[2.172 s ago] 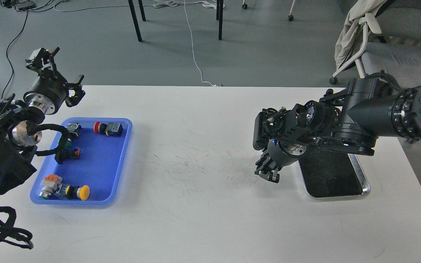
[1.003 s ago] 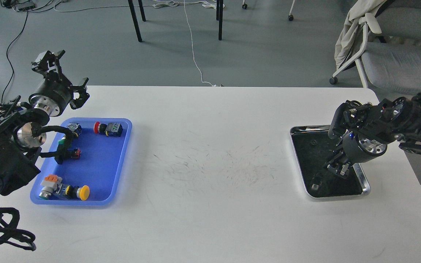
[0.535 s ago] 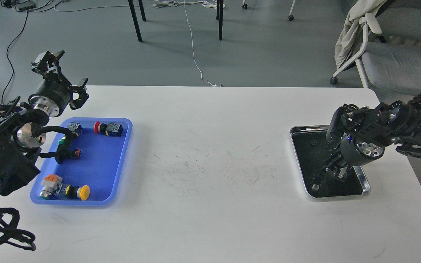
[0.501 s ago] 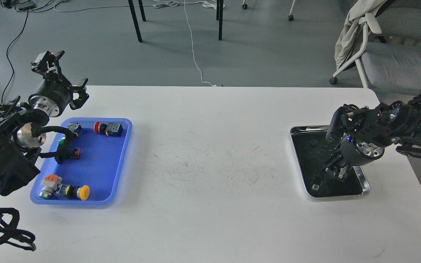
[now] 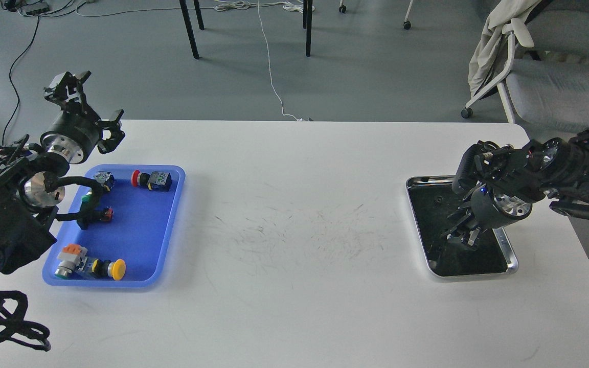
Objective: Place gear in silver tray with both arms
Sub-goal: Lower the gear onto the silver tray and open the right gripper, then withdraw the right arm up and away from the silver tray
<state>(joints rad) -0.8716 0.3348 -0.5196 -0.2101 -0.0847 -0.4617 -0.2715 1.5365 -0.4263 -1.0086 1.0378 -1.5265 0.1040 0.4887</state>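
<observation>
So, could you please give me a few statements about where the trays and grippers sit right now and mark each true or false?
1. The silver tray lies at the table's right end. True.
2. The right gripper hangs over the blue tray. False: it hangs over the silver tray.
3. The blue tray holds several push-button parts. True.
4. The left gripper is lowered into the blue tray. False: it is raised beyond the tray's far left corner.
5. A part with a yellow cap lies in the silver tray. False: it lies in the blue tray.
</observation>
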